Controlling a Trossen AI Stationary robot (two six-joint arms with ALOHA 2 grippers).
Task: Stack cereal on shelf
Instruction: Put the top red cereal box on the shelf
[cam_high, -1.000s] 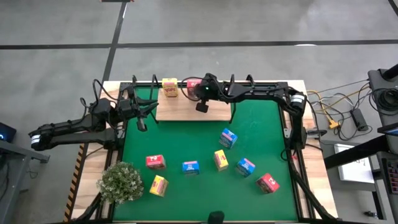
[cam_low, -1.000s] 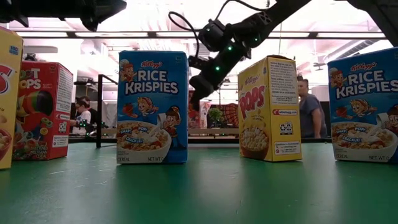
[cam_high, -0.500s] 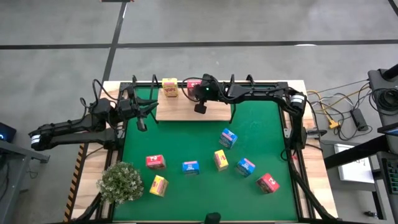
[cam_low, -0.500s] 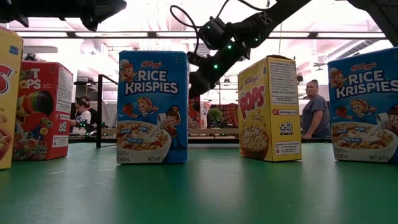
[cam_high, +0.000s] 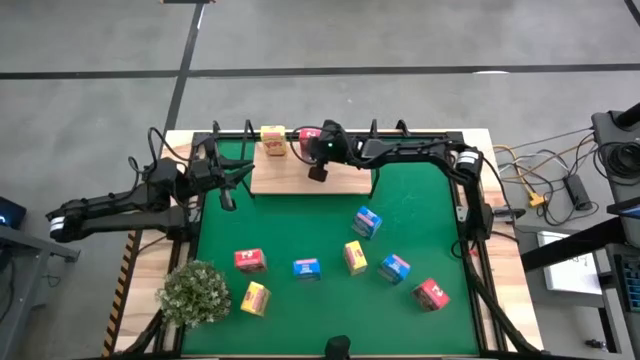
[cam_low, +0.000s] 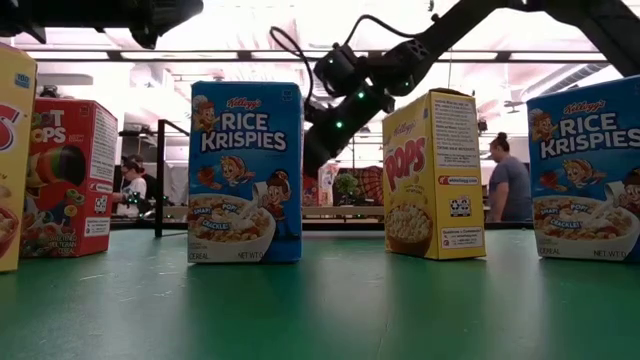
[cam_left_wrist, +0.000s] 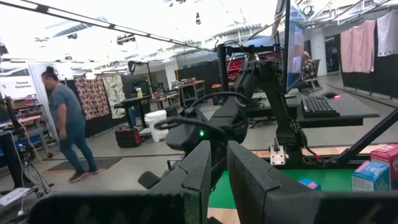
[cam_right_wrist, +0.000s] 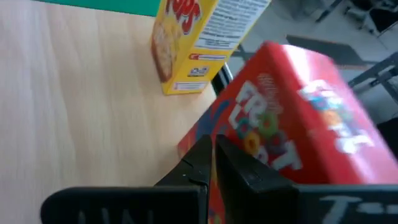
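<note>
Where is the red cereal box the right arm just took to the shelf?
High view: the red cereal box is at the shelf's back edge, right of the yellow box, at the right gripper.

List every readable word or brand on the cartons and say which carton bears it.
"Kellogg's RICE KRISPIES": blue carton.
"RICE KRISPIES": second blue carton at the low view's edge.
"POPS": yellow carton.
"OT OPS", cut off: red carton.
"FROOT", tilted and blurred: red carton in the right wrist view.
"OPS", cut off: yellow carton on the wooden shelf.
Fine print: too small.
</note>
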